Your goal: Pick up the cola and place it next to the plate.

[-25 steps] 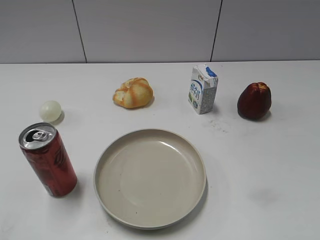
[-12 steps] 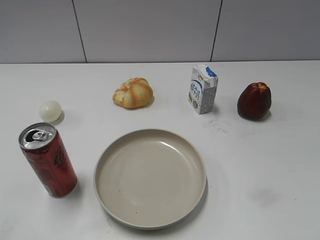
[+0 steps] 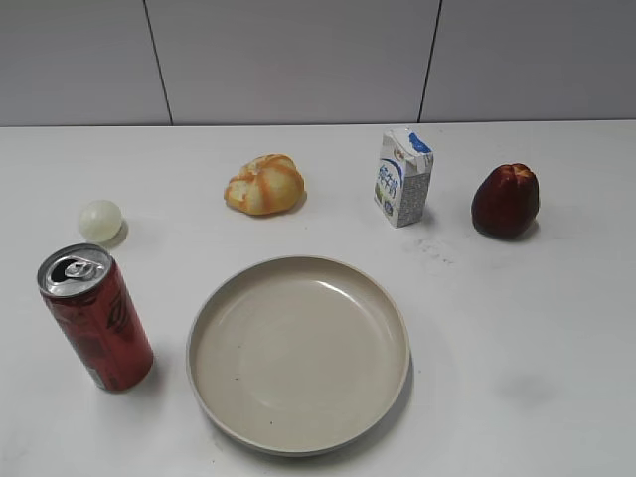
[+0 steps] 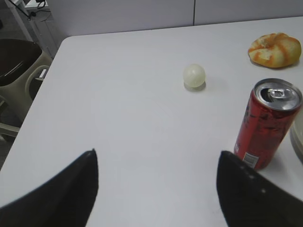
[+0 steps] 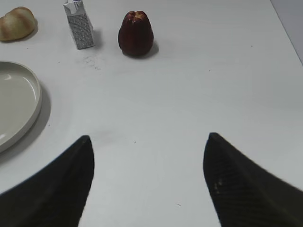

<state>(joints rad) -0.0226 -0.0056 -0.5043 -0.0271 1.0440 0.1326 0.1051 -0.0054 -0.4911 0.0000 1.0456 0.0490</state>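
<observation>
While neither gripper holds anything, the task looks done: the cola (image 3: pixel 96 320) is next to the plate.

With its jaws spread wide and empty, the left gripper (image 4: pixel 156 187) hangs above bare surface (image 4: pixel 118 118); the cola (image 4: pixel 266 124) stands upright ahead and to its right, apart from it, just beside the plate (image 3: pixel 298 353). No further move seems needed. The right gripper (image 5: pixel 147 182), likewise released, is well away, the plate (image 5: pixel 16 106) to its left.
</observation>
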